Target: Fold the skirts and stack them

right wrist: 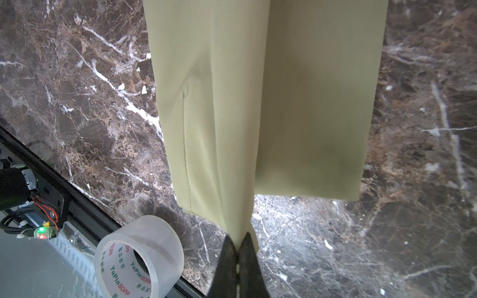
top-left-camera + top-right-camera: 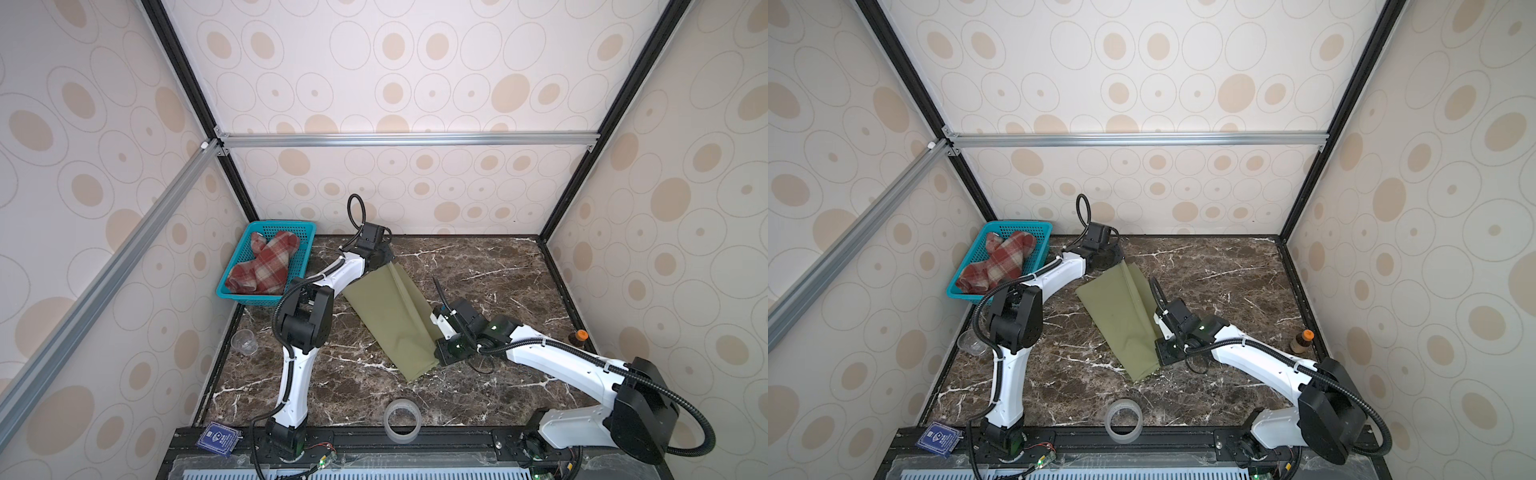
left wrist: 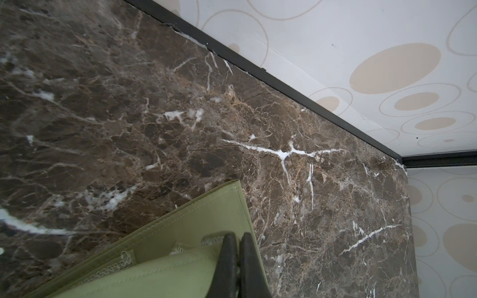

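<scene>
The olive-green skirt point(image 2: 390, 320) point(image 2: 1121, 320) is folded into a long strip and runs diagonally across the marble table point(image 2: 498, 266). My left gripper point(image 3: 238, 237) point(image 2: 384, 262) is shut on its far hemmed corner. My right gripper point(image 1: 240, 241) point(image 2: 438, 355) is shut on a pinched fold at its near end, where the skirt point(image 1: 284, 103) stretches away from the jaws. The red-and-cream plaid skirt point(image 2: 266, 264) point(image 2: 998, 264) lies crumpled in the teal mesh basket point(image 2: 282, 226) point(image 2: 1021, 226) at the back left.
A clear tape roll point(image 2: 402, 419) point(image 1: 139, 258) stands at the table's front edge, close to the right gripper. At the left edge sits a clear plastic cup point(image 2: 245, 341). At the right edge stands an orange-capped bottle point(image 2: 577, 337). A blue card point(image 2: 218, 438) lies front left.
</scene>
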Action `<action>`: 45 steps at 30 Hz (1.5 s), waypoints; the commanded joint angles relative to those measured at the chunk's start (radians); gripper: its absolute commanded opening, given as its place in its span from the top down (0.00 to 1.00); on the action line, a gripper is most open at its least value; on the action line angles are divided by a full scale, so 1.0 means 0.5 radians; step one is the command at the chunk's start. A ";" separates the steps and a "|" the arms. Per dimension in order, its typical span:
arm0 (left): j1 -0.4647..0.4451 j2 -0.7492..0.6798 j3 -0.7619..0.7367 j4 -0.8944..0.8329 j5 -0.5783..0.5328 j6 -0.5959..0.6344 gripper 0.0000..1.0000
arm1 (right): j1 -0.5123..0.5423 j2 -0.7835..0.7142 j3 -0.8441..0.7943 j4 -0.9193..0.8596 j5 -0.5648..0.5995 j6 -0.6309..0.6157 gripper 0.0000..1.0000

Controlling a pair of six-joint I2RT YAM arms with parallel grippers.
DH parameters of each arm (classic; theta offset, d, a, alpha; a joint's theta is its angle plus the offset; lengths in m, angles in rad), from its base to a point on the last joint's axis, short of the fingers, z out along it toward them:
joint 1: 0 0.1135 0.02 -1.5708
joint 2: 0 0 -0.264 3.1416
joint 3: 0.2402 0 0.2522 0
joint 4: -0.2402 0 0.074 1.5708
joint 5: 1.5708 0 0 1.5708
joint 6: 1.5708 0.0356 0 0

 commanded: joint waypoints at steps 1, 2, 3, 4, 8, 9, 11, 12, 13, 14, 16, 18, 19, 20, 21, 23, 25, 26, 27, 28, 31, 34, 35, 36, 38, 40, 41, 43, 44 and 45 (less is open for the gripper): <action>0.013 0.060 0.095 0.022 -0.042 -0.030 1.00 | -0.025 0.027 0.070 -0.106 0.018 -0.046 1.00; 0.012 0.066 0.096 0.024 -0.043 -0.030 1.00 | -0.031 0.029 0.077 -0.122 0.020 -0.049 1.00; 0.012 0.073 0.098 0.028 -0.043 -0.032 1.00 | -0.038 0.029 0.086 -0.131 0.017 -0.052 1.00; 0.012 0.078 0.099 0.031 -0.039 -0.036 1.00 | -0.041 0.029 0.091 -0.139 0.017 -0.053 1.00; 0.012 0.110 0.108 0.051 -0.024 -0.052 1.00 | -0.061 0.026 0.113 -0.172 0.011 -0.064 1.00; 0.014 0.118 0.113 0.049 -0.024 -0.057 1.00 | -0.067 0.025 0.114 -0.177 0.011 -0.067 1.00; 0.013 0.131 0.123 0.050 -0.024 -0.061 1.00 | -0.080 0.023 0.122 -0.189 0.014 -0.068 1.00; 0.012 0.139 0.131 0.052 -0.024 -0.061 1.00 | -0.084 0.023 0.123 -0.193 0.011 -0.071 1.00; 0.012 0.145 0.140 0.048 -0.024 -0.059 1.00 | -0.091 0.026 0.127 -0.196 0.013 -0.074 1.00; 0.012 0.153 0.152 0.043 -0.024 -0.059 1.00 | -0.097 0.031 0.133 -0.202 0.012 -0.076 1.00; 0.013 0.166 0.172 0.043 -0.022 -0.060 1.00 | -0.110 0.037 0.136 -0.201 -0.001 -0.085 1.00; 0.012 0.178 0.181 0.043 -0.022 -0.065 1.00 | -0.122 0.047 0.147 -0.207 -0.013 -0.089 1.00; 0.013 0.181 0.181 0.043 -0.019 -0.067 1.00 | -0.122 0.050 0.152 -0.213 -0.015 -0.092 1.00; 0.012 0.179 0.181 0.040 -0.021 -0.067 1.00 | -0.125 0.051 0.160 -0.215 -0.016 -0.098 1.00; 0.014 0.176 0.181 0.032 -0.024 -0.062 1.00 | -0.122 0.056 0.166 -0.217 -0.019 -0.107 1.00; 0.015 0.163 0.182 0.023 -0.030 -0.053 1.00 | -0.126 0.070 0.193 -0.235 -0.026 -0.120 1.00; 0.025 0.140 0.175 0.015 -0.030 -0.041 1.00 | -0.122 0.086 0.230 -0.262 -0.040 -0.129 1.00; 0.033 0.123 0.166 0.018 -0.027 -0.039 1.00 | -0.123 0.089 0.247 -0.269 -0.063 -0.135 1.00; 0.038 0.101 0.152 0.031 -0.026 -0.036 1.00 | -0.122 0.087 0.269 -0.274 -0.078 -0.138 1.00; 0.044 0.078 0.130 0.040 -0.024 -0.037 1.00 | -0.123 0.083 0.282 -0.277 -0.089 -0.136 1.00; 0.077 -0.016 0.037 0.096 -0.008 -0.034 1.00 | -0.118 0.044 0.295 -0.264 -0.123 -0.111 1.00; 0.126 -0.145 -0.093 0.165 0.012 -0.038 1.00 | -0.092 -0.006 0.293 -0.234 -0.128 -0.063 1.00; 0.141 -0.196 -0.140 0.184 0.013 -0.030 1.00 | -0.075 -0.021 0.295 -0.226 -0.119 -0.043 1.00; 0.159 -0.248 -0.182 0.195 0.014 -0.021 1.00 | -0.052 -0.031 0.301 -0.216 -0.110 -0.029 1.00; 0.190 -0.347 -0.256 0.208 0.026 -0.006 1.00 | 0.018 -0.036 0.337 -0.215 -0.064 -0.019 1.00; 0.224 -0.460 -0.354 0.232 0.050 0.009 1.00 | 0.099 -0.019 0.393 -0.230 0.003 -0.016 1.00; 0.243 -0.524 -0.414 0.253 0.063 0.016 1.00 | 0.142 -0.002 0.426 -0.243 0.032 -0.011 1.00; 0.281 -0.652 -0.531 0.286 0.089 0.022 1.00 | 0.214 0.035 0.493 -0.268 0.069 -0.002 1.00; 0.306 -0.721 -0.607 0.302 0.101 0.029 1.00 | 0.253 0.054 0.521 -0.277 0.092 0.005 1.00; 0.330 -0.792 -0.670 0.312 0.109 0.034 1.00 | 0.284 0.067 0.541 -0.282 0.117 0.011 1.00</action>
